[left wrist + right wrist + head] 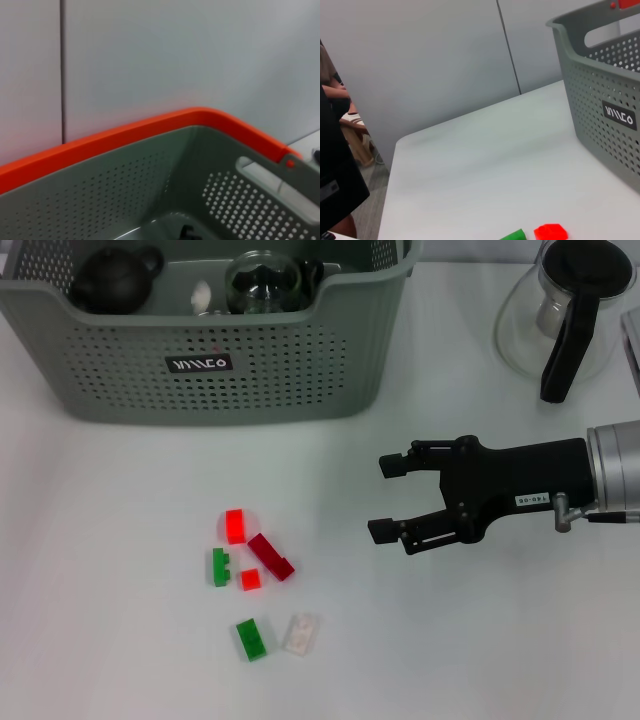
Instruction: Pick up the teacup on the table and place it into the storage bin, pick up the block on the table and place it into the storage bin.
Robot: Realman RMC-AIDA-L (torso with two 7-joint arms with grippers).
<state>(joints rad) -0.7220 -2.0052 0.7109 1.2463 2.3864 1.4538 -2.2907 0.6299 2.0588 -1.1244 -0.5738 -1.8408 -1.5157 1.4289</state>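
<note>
Spread across the whole scene, a white table (120, 640). At its far left end in the head view, the storage bin (260, 370): grey-green, perforated walls, dipped front rim, small black label (199, 364) with white marks on the front wall. Inside, against the back, a dark teapot (115, 280), a clear glass vessel (262, 282) beside it, and something small and pale (203, 292) between the two; cannot tell whether any of these is the teacup. Seen again from the right wrist as a tall perforated wall (605, 100) with the same label and a handle cut-out, and from the left wrist as an inner corner (150, 185) under an orange-lit rim.

Far right on the table, well apart from the bin, a clear glass pot (565, 310) with a black handle.

Reaching in from the right edge at mid-height above the bare table, the right gripper (385, 498): black, fingers spread wide, nothing between them, pointing toward the blocks but well clear of them.

Left gripper not seen in any view; state of its fingers cannot be told.

Near the front centre, a loose cluster of small blocks: a bright red block (236, 525), a dark red bar (271, 556) just beside it, a green block (220, 567) to their left, a tiny red cube (250, 579) between these. Slightly nearer, a second green block (252, 639) and a clear block (300, 633) side by side.
</note>
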